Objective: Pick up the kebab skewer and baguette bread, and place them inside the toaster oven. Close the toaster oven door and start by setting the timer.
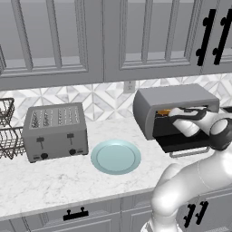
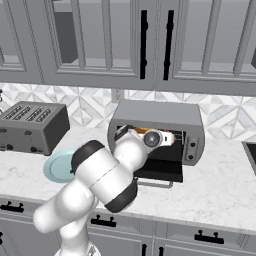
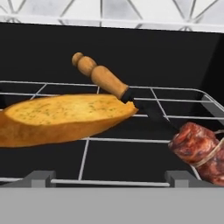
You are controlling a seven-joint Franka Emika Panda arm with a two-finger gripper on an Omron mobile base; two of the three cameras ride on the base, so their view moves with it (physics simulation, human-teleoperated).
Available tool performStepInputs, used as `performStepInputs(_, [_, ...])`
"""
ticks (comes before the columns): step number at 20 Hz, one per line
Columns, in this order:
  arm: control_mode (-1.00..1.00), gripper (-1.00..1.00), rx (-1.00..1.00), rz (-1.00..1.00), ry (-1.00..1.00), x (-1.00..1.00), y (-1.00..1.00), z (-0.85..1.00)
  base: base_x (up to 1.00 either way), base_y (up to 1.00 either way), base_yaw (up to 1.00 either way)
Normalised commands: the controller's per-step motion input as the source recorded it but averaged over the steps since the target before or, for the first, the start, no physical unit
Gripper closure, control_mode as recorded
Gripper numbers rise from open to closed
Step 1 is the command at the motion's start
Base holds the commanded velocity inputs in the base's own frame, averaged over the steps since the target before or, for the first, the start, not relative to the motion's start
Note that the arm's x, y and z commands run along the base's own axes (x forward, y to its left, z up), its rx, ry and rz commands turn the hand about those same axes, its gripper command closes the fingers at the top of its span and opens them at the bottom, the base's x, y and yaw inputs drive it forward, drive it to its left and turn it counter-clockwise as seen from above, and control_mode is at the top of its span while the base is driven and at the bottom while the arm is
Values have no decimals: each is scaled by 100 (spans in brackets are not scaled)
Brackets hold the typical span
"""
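Two items lie on the wire rack [image 3: 87,148] inside the toaster oven [image 1: 174,102]: the baguette [image 3: 65,117] on the near left of the hand view, and the skewer [image 3: 131,98] running from a turned wooden handle at the back down to a dark red meat chunk at the lower right. The skewer's dark shaft passes just behind the baguette's pointed end; whether they touch I cannot tell. The oven door [image 1: 186,144] hangs open, dropped forward over the counter [image 1: 54,181] with its bar handle at the front edge. The arm reaches into the oven mouth, its wrist at the opening, and a sliver of orange shows inside above it. The jaws are in sight at the bottom of the hand view, parted wide. A pale blue plate [image 1: 115,157] sits on the counter between the oven and a four-slot toaster [image 1: 55,131], close beside the toaster. A wire basket [image 1: 8,131] stands at the far left.
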Motion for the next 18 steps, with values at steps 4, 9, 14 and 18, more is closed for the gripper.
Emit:
performStepInputs(4, [-100,-100,0,0,10,-4,2,-11,0,0,0])
performStepInputs(9, [-100,-100,0,2,10,-2,0,-10,0,0,0])
performStepInputs(14, [-100,-100,0,2,8,-13,0,-4,0,0,0])
performStepInputs(18, [-100,-100,0,0,0,-25,0,0,0,0,0])
